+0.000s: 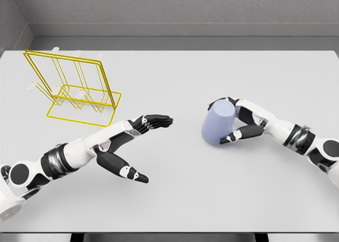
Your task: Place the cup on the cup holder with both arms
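Leftmost, toward the far left of the white table [175, 199]: cup holder [71, 88], yellow wire, thin rods bent into upright loops on a rectangular base frame, pale pegs poking from it, nothing hanging on it yet. Nearer and just right of it, left hand [135, 144], fingers spread flat and stretched toward the middle, thumb dropped low, holding nothing, well apart from the cup. White glossy arm segments with black joints and dark fingertips. Further right, cup [218, 124], pale lavender-blue, smooth and matte, slightly tapered cylinder, tilted rather than upright, bottom edge apparently at the tabletop, though touching or just lifted cannot be told. Wrapped about its right side, right hand [241, 123], fingers curled over the top and under the lower edge, clasping the cup. Rightmost, right forearm running off the picture's edge. Judged from this: grasp by the right hand made, handover to the left hand not yet begun, placing on the holder wholly left to do. Smooth cup wall likely slippery between hard fingers; thin wire pegs likely to demand careful aim.
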Available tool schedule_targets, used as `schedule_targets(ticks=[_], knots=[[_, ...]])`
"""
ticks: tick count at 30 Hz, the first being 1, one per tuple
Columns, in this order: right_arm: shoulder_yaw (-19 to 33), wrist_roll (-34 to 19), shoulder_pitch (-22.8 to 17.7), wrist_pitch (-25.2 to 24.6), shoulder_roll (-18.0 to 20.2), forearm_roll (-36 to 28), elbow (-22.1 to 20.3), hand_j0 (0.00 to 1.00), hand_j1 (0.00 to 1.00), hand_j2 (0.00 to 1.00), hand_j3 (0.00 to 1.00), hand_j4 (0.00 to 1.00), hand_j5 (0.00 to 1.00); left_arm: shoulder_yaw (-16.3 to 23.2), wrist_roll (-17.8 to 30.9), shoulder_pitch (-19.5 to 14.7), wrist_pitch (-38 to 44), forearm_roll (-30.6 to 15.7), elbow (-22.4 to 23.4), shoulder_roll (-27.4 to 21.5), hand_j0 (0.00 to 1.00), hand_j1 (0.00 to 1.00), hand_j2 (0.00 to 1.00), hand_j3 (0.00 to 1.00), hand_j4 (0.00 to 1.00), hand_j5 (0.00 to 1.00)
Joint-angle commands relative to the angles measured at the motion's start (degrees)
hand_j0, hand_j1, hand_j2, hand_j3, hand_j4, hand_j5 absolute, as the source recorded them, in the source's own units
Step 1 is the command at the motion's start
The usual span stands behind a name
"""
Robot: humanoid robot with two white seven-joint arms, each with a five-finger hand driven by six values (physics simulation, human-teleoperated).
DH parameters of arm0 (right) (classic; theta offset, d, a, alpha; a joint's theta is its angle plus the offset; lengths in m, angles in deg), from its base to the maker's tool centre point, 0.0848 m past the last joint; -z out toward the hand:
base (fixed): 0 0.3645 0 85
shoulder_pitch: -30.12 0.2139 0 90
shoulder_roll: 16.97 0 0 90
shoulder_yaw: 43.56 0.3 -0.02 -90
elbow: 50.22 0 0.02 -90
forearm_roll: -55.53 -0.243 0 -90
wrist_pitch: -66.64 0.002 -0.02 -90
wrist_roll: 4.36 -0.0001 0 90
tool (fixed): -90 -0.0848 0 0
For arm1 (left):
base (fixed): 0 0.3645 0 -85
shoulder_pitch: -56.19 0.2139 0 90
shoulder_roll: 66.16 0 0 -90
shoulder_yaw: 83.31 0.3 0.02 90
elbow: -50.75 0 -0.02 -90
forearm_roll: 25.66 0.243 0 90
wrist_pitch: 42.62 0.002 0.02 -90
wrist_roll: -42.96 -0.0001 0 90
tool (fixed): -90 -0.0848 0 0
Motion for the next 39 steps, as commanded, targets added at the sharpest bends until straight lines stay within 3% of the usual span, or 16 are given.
schedule_targets(ticks=[1,11,32,35,39], knots=[[0.1,0.0,0.0,0.0,-0.8,0.5,-1.0,0.63,0.63,0.63,0.63,0.63,0.63,0.0,0.0,-0.1,0.0,-0.3,0.0,0.0,1.0,1.0,1.0,1.0,1.0,1.0],[-1.8,0.5,0.0,0.0,-3.6,2.0,-2.6,0.61,0.61,0.61,0.61,0.61,0.61,0.0,0.0,-0.1,0.0,-0.3,0.0,0.0,1.0,1.0,1.0,1.0,1.0,1.0],[-2.7,2.1,0.3,0.0,-10.0,3.9,-1.6,0.62,0.62,0.62,0.62,0.62,0.62,-1.4,0.0,0.3,1.2,-0.5,0.2,-0.8,1.0,1.0,1.0,1.0,1.0,1.0],[-2.7,2.1,0.3,0.0,-10.0,4.1,-0.2,0.72,0.72,0.72,0.72,0.72,0.72,-5.3,0.1,3.2,1.7,-0.3,0.1,-3.2,1.0,1.0,1.0,1.0,1.0,1.0],[-2.7,2.0,0.7,0.0,-10.0,4.2,0.5,0.88,0.88,0.88,0.88,0.88,0.88,-5.9,0.1,4.0,1.6,-0.2,0.1,-5.1,1.0,1.0,1.0,1.0,1.0,1.0]])
